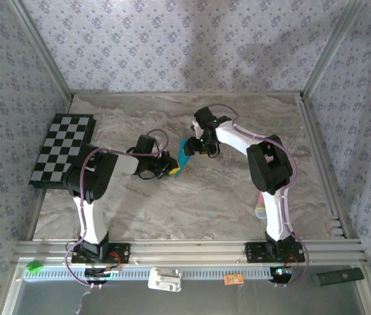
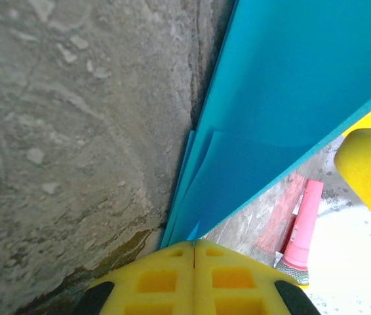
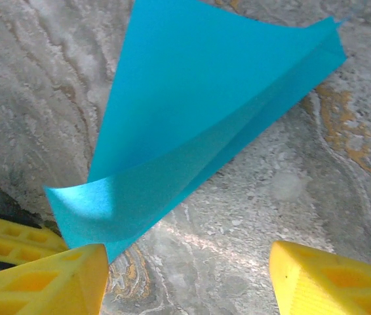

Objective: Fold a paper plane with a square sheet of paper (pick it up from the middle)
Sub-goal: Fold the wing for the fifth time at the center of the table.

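Observation:
The teal-blue sheet of paper (image 1: 184,156) is folded into a layered, tapering shape and stands on edge over the marble table's middle. My left gripper (image 1: 171,169) is shut on its lower corner. In the left wrist view the yellow jaws (image 2: 194,244) meet with the paper (image 2: 290,98) pinched between them. My right gripper (image 1: 202,147) hovers just right of the paper, open. In the right wrist view the paper (image 3: 198,111) curls up ahead of the wide gap (image 3: 189,262), its near edge beside the left finger and nothing between the fingers.
A black-and-white checkered board (image 1: 63,149) lies at the table's left edge. A pink stick (image 1: 262,207) lies beside the right arm's base and also appears behind the paper as the pink stick (image 2: 303,226). Patterned walls and metal rails enclose the table.

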You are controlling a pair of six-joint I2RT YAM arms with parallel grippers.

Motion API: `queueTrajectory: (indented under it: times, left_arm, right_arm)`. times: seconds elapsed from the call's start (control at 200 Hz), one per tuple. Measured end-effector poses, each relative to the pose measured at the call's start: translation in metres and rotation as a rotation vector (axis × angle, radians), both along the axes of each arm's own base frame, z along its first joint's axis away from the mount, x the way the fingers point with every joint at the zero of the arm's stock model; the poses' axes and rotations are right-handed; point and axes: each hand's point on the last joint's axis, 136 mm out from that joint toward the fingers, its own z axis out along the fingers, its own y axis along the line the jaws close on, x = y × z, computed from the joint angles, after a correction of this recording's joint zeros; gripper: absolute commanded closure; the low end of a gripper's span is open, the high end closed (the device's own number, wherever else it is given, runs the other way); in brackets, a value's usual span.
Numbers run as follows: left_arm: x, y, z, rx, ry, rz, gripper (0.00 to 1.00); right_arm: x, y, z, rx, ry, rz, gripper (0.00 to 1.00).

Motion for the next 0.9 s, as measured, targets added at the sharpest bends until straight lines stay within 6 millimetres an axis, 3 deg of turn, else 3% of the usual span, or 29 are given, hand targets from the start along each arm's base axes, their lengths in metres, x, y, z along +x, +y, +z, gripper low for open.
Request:
queueTrajectory:
  times: [0.155, 0.38, 0.9]
  left_arm:
    - [0.0, 0.0, 0.0, -0.004, 0.006, 0.003, 0.99]
    - [0.0, 0.0, 0.0, -0.005, 0.007, 0.004, 0.99]
    - [0.0, 0.0, 0.0, -0.01, 0.011, 0.006, 0.94]
  right_arm:
    - [0.006, 0.005, 0.0, -0.001, -0.009, 0.033, 0.34]
    - [0.005, 0.007, -0.016, -0.024, 0.019, 0.066, 0.34]
    - [0.008, 0.01, -0.024, -0.158, 0.035, 0.017, 0.28]
